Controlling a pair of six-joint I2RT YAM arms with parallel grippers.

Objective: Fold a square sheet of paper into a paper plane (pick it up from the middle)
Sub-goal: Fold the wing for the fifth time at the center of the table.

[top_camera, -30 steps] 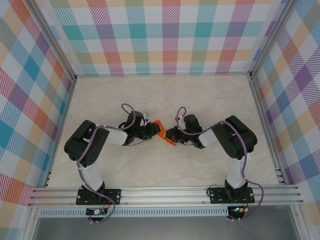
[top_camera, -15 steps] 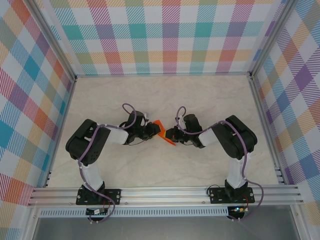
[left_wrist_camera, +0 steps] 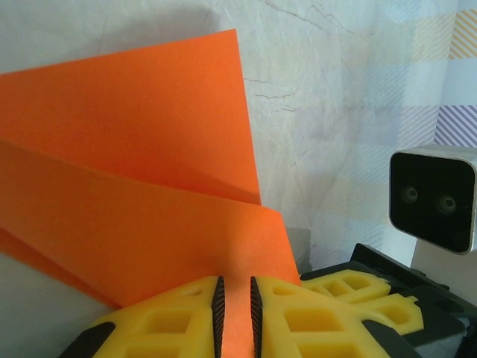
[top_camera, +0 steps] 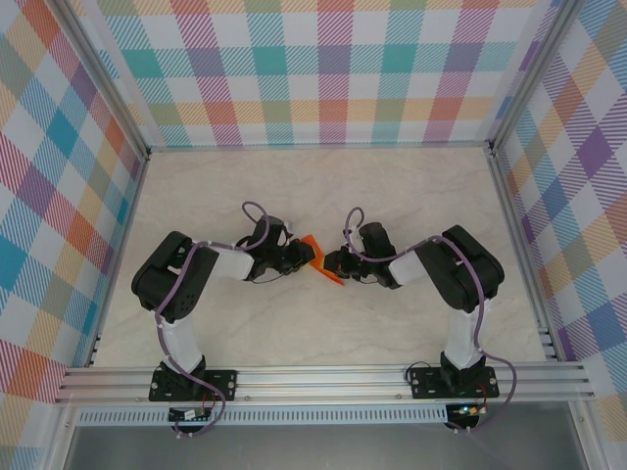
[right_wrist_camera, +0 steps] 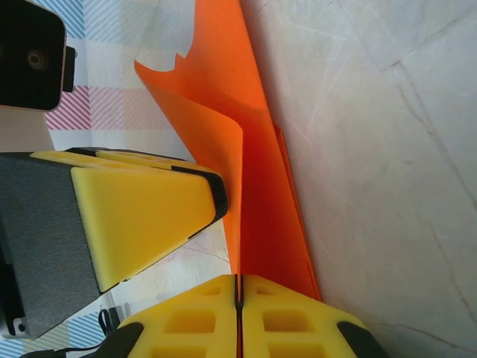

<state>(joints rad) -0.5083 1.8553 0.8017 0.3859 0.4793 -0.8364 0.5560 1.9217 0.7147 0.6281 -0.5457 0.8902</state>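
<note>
**A:** Where is the square sheet of paper?

**B:** Near the middle of the table, just between the two grippers. It is bright orange and it is not flat. In the left wrist view the square sheet of paper has a long crease, with one panel lying behind another.

**A:** And from the right wrist?

**B:** There the square sheet of paper is seen along its edge, as two layers that open a little toward the top. One of the left gripper's fingers is just beside it.

**A:** How does the left gripper stand?

**B:** It reaches in from the left. In its own camera the left gripper has its yellow jaws almost together, and the orange paper fills the narrow gap. It is not yet clamped on the sheet's near edge.

**A:** And the right gripper?

**B:** It reaches in from the right and faces the other one. At the right gripper the jaws are pressed to a thin line, and the paper's edge goes into that line. So it pinches the sheet.

**A:** Does the paper touch the table?

**B:** I cannot tell. Checked walls stand around the table.
</note>
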